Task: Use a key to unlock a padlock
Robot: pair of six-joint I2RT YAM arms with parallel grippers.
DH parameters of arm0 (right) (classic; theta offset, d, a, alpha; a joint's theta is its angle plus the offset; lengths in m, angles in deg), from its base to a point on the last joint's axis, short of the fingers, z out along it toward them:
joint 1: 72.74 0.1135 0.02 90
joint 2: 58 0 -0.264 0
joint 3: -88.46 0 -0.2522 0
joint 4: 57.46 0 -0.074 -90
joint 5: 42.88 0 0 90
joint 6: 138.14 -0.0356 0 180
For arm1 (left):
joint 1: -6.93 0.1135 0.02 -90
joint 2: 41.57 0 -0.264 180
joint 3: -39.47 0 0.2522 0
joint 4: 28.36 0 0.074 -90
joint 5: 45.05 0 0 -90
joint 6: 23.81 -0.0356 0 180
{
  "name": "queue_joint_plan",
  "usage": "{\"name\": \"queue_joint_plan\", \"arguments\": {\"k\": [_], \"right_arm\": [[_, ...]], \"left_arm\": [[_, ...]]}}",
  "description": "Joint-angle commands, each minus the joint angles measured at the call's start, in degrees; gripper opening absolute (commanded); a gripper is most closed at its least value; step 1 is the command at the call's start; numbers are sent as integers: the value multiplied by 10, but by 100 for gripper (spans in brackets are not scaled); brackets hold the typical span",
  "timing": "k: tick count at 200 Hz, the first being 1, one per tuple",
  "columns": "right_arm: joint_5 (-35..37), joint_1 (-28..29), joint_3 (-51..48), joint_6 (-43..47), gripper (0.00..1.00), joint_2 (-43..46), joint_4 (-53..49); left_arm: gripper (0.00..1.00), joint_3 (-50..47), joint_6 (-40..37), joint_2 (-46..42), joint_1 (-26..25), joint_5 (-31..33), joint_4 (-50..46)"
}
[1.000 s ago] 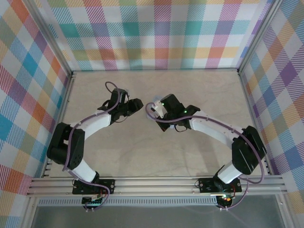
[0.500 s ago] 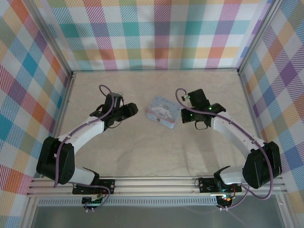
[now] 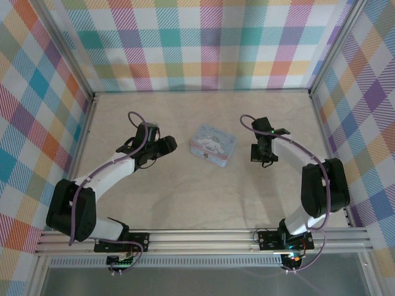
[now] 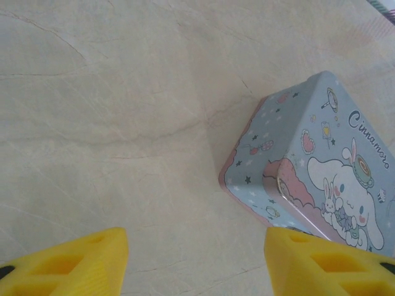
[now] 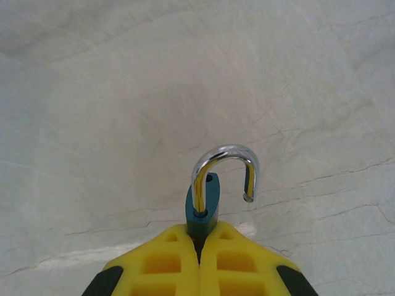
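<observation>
Chrome shackle (image 5: 225, 154) sprung, the padlock (image 5: 203, 208) rides clamped in my right end effector (image 5: 199, 246), withdrawn toward frame right; left end effector (image 4: 194, 242) wide, empty: unlocking looks done.

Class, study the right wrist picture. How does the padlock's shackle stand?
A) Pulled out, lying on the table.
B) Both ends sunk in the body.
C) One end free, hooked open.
C: the padlock, pinched in the right claw, has one end of its shackle hanging free.
</observation>
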Motion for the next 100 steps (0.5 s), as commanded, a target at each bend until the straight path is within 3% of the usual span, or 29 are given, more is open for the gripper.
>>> {"name": "queue_joint_plan", "arguments": {"k": [1,100], "right_arm": [[17,-1,28,-17,1,-31,-11],[-11,-2,85,-25,17,-123,4]], "left_arm": [[62,-10,-11,-13,7,14,-15],[62,-12,-5,-6,9,12,-14]]}}
